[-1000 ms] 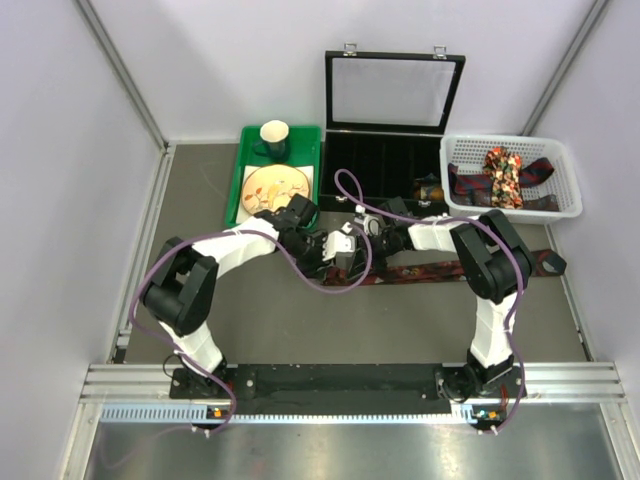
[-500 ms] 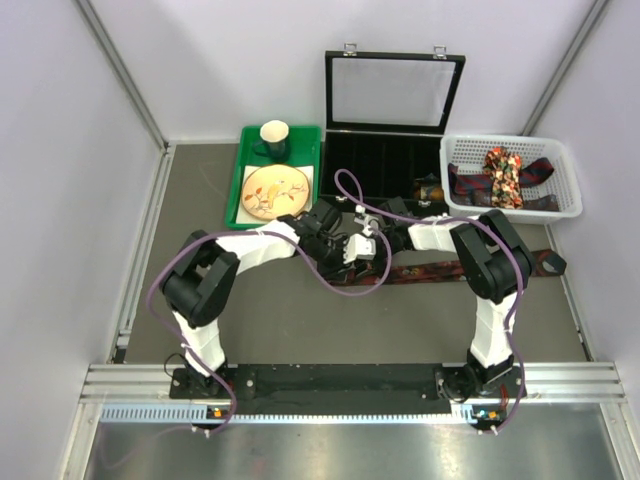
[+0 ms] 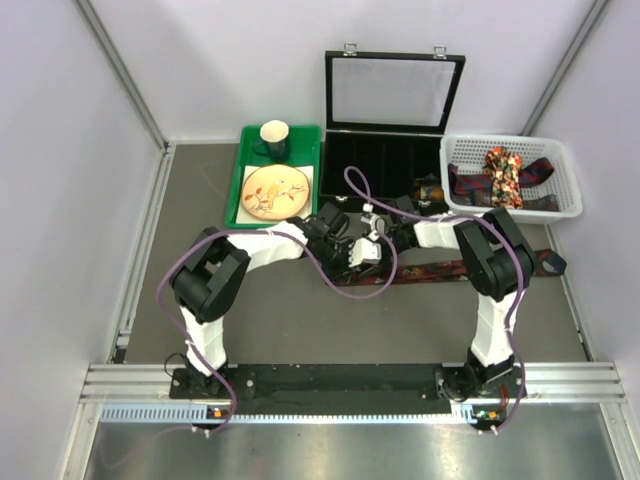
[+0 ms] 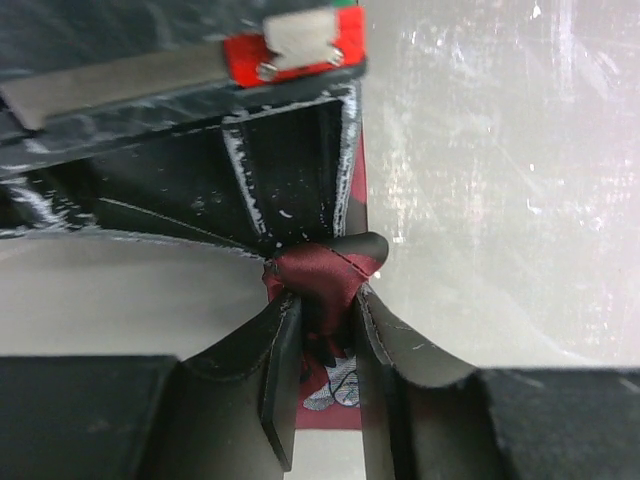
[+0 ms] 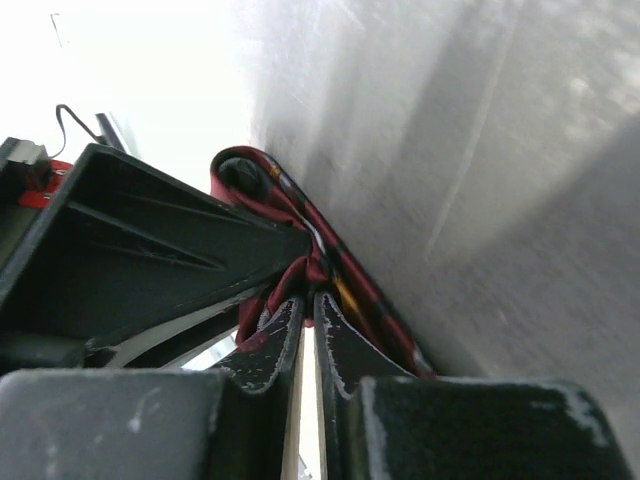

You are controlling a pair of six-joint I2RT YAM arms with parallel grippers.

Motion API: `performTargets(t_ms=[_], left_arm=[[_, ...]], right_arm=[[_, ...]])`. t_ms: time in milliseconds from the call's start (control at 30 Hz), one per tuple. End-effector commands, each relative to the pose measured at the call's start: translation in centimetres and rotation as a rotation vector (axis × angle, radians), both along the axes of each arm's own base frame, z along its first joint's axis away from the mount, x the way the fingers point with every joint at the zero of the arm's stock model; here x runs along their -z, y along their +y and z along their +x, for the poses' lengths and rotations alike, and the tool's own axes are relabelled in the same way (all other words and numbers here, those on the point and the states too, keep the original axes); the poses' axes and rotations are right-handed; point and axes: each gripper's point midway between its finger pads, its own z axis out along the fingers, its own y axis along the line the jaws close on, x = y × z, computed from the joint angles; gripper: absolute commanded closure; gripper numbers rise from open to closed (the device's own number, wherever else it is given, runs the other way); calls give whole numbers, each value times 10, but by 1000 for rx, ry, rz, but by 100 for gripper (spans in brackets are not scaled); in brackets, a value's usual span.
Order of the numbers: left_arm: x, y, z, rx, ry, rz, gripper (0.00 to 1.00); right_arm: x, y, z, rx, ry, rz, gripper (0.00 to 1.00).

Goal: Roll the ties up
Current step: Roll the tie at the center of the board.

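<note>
Mid-frame, the left gripper [image 4: 322, 300] is clamped on the folded end of the maroon tie [image 4: 320, 270]. The right gripper [image 5: 308, 300] pinches the same fold, jaws almost together. Rolling seems just begun: next, turn that fold rightward along the flat strip. Upper right, the basket [image 3: 460, 150] holds more ties [image 3: 503, 175].

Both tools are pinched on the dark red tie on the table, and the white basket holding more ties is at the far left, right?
Not quite: the top view shows the white basket holding more ties at the far right. The rest holds: the left tool and right tool are pinched on the dark red tie on the table.
</note>
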Motion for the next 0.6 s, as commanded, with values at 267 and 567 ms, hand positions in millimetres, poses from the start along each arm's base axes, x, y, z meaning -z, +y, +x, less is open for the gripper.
performTargets(t_ms=[267, 567], left_arm=[[25, 21, -7, 18, 36, 138, 70], [24, 20, -6, 21, 35, 136, 71]], right_arm=[[-52, -15, -2, -27, -38, 126, 67], [-31, -8, 2, -18, -27, 80, 65]])
